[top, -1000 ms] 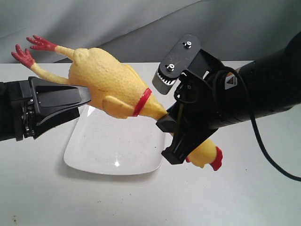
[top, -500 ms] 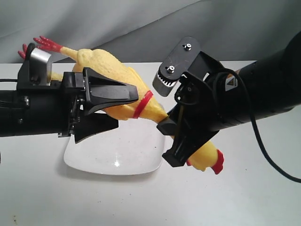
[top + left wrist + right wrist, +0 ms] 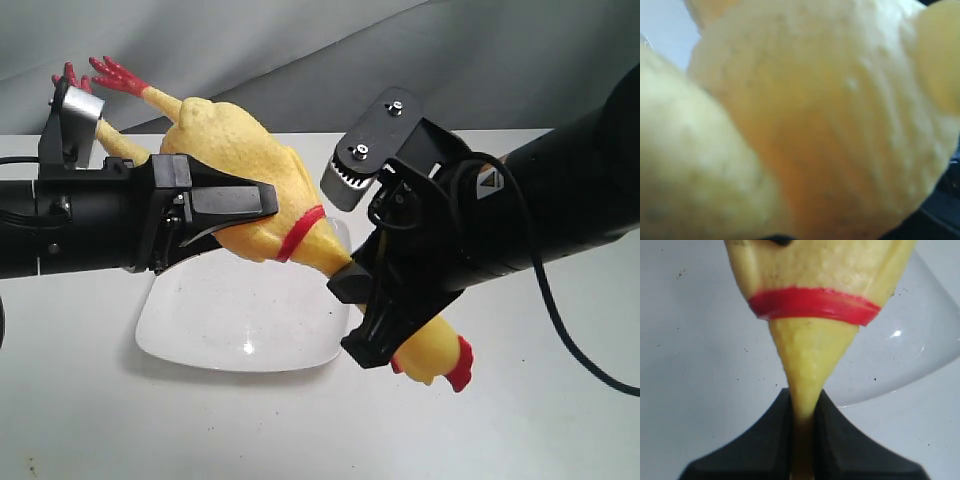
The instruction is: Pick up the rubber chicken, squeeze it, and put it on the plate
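The rubber chicken hangs in the air above the white plate, feet up to the left, head low on the right. My left gripper is shut on its plump body, one black finger lying across the front. That body fills the left wrist view, hiding the jaws. My right gripper is shut on the thin neck just below the red band. The neck is pinched flat between the right gripper fingers, and the plate lies underneath.
The plate sits on a white table with a grey cloth backdrop behind. A black cable loops from the right arm over the table. Both arms crowd the space above the plate.
The left gripper came in from the left, went around the chicken's body and closed on it. The chicken's feet end rose slightly. The right gripper kept its hold on the neck.
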Available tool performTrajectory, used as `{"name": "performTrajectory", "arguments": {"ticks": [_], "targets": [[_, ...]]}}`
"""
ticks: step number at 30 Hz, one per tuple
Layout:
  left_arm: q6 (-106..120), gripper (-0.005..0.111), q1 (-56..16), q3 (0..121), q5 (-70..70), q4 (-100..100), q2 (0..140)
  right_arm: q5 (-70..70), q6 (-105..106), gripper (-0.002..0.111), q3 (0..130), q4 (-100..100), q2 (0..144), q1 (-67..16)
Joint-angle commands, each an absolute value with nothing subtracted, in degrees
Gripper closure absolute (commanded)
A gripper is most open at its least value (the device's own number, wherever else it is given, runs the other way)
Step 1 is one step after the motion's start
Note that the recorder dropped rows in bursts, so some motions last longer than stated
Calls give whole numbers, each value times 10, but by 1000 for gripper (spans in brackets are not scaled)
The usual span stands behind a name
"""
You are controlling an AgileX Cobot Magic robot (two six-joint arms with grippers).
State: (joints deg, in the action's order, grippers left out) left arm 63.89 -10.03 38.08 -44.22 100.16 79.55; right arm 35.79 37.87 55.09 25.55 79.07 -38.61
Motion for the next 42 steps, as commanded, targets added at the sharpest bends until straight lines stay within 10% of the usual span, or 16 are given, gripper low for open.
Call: {"name": "performTrajectory", "arguments": {"ticks": [1, 20, 29, 38, 42], "targets": [[652, 106, -102, 383, -404, 999, 797, 364, 387, 108, 555, 261, 789, -389], [679, 104, -102, 383, -373, 999, 796, 391, 394, 108, 555, 265, 789, -389], [673, 2, -102, 383, -376, 999, 796, 391, 395, 108, 555, 265, 789, -389], [673, 7, -102, 388, -376, 999, 794, 388, 398, 108, 555, 265, 789, -389], [660, 46, -102, 405, -384, 999, 794, 388, 399, 108, 555, 269, 789, -389]]}}
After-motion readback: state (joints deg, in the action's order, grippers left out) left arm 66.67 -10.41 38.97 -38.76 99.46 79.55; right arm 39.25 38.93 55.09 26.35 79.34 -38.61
